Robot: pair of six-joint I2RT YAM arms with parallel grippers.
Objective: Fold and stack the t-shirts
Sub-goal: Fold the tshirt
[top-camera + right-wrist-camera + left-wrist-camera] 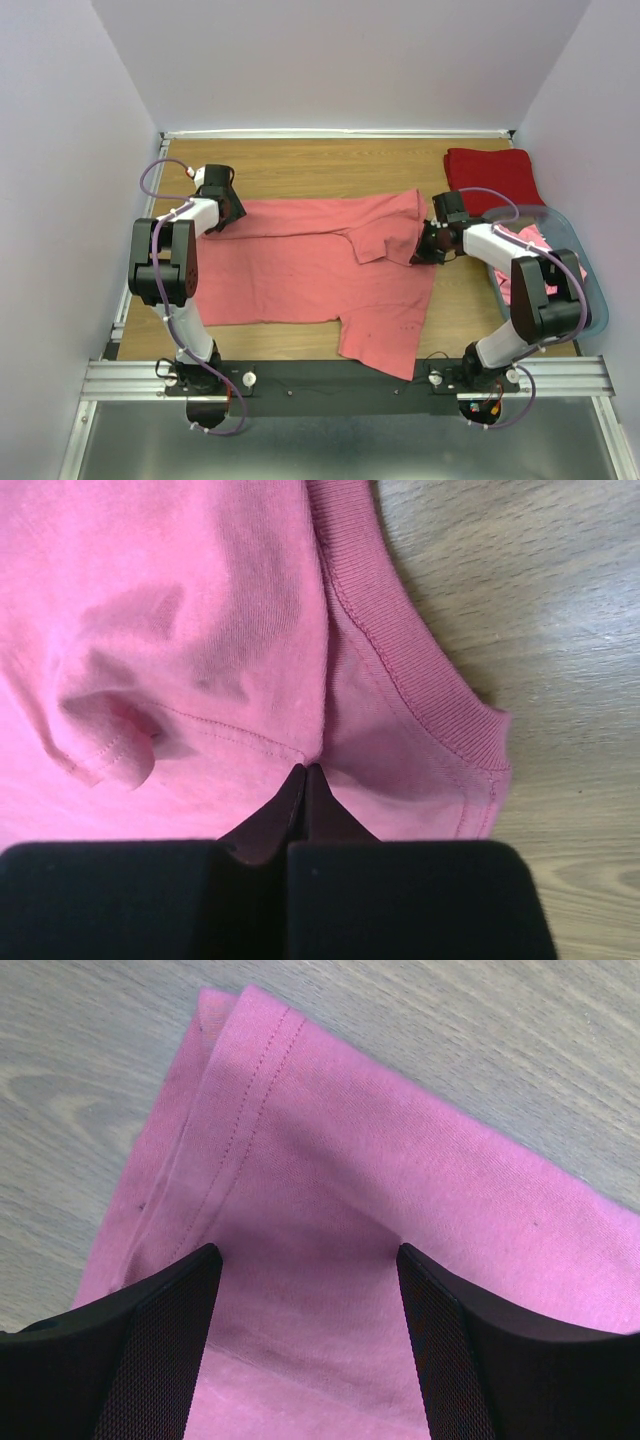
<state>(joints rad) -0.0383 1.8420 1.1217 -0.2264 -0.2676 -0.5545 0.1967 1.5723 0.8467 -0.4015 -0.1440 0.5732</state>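
1. The pink tee (300, 270) lies on the table (300, 160) with its back side folded over, just left of the basket (592, 300). It is not fully folded yet.
2. The red tee (490, 178) sits folded just behind the basket. Some pink cloth (528, 240) lies inside the basket.
3. The right gripper (305, 772) is on the side of the pink tee near the basket. Its jaws are pressed tight together. They seem to pinch a tiny bit of the pink tee next to the neck band (400, 670).
4. The left gripper (305, 1260) is at the corner of the pink tee far from the basket. Its jaws stand wide apart over the hem (250, 1110) and hold nothing.
5. The pinch looks very small. If the right arm pulls fast, the cloth could slip out.
6. Only the side near the basket is held. If that arm lifts now, the pink tee could drag and bunch up toward the basket.
7. The hem shows two layers. If the left jaws grab only the top one, the fold could come out crooked.
8. The right arm is close to the basket. A wide swing could bump it.
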